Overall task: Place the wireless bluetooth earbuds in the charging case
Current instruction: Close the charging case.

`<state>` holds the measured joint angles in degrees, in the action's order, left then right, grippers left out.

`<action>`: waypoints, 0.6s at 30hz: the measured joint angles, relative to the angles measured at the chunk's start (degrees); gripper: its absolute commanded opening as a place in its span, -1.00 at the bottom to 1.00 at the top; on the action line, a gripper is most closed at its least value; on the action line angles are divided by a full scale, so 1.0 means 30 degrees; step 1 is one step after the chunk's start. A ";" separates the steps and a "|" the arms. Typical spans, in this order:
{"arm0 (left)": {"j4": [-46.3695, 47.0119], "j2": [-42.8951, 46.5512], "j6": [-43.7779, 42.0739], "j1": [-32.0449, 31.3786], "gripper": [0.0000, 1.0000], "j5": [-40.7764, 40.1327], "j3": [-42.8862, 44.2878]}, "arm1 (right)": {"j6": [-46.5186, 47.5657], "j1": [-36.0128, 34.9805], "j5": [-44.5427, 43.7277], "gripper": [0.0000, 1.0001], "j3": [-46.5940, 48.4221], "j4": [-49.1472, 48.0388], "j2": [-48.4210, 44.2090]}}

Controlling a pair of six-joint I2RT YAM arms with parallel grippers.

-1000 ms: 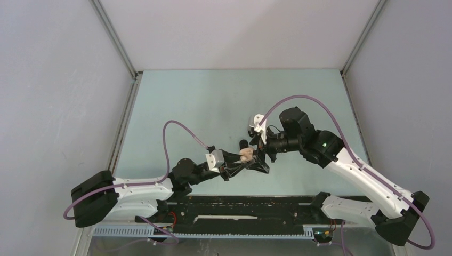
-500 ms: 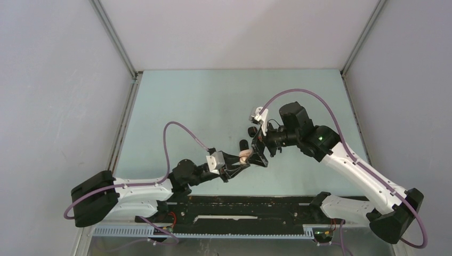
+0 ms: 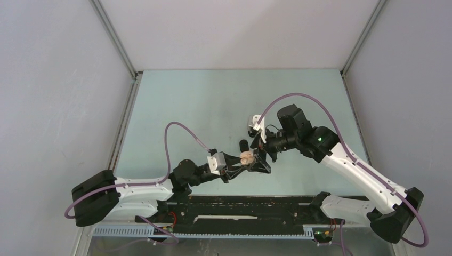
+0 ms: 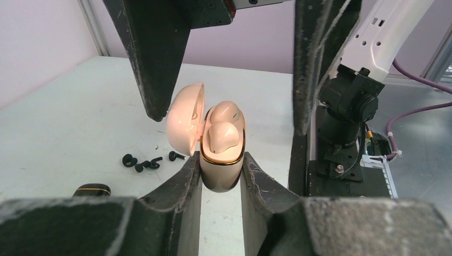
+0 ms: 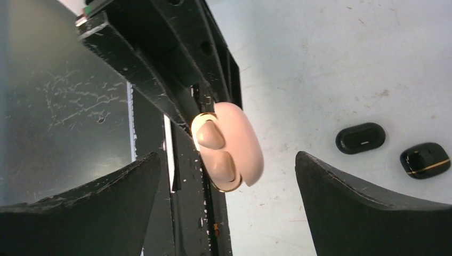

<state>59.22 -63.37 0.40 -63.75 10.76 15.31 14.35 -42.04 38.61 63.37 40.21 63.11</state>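
The left pincer (image 4: pixel 221 176) is closed almost fully on the peach charging case (image 4: pixel 222 169), which is clamped upright between its 2 fingers (image 4: pixel 181 184) by the lower body. The case's lid (image 4: pixel 185 127) is swung open to the left side of that pincer. 2 peach earbuds (image 4: pixel 224 133) are seated in the case, one above the other, and their rounded backs are seen from the right wrist view as well (image 5: pixel 215 152).

The right pincer (image 5: pixel 226 160) is spread as wide as it goes and nothing is held by it. Its 2 fingers (image 4: pixel 152 53) are set on either side of the open case, apart from it, so that the case is framed in the gap between them.

On the table (image 4: pixel 64 122) beyond the left pincer's left finger, a few small black earbuds (image 4: pixel 143 162) are scattered close together, and a black case (image 4: pixel 91 190) is lying nearer that finger. 2 black cases (image 5: pixel 360 137) are seen just past the right pincer's right finger.
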 measured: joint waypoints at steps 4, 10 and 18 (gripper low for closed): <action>-0.0029 -0.0095 0.0000 0.0000 -1.00 -0.0007 0.0000 | 0.0780 -0.0219 0.0619 0.97 0.0051 0.0546 0.0000; -0.0029 -0.0204 0.0007 0.0000 -1.00 -0.0022 0.0000 | 0.1683 -0.0525 0.1319 0.93 0.0291 0.1362 -0.0007; -0.0073 -0.0707 0.0204 -0.0036 -1.00 -0.0444 0.0000 | 0.2659 -0.0699 0.1727 0.90 0.1683 0.3563 -0.0153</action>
<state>59.00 -65.49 1.02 -63.86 9.43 15.31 22.33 -44.14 43.79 68.42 50.89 62.65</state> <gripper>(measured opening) 0.297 0.955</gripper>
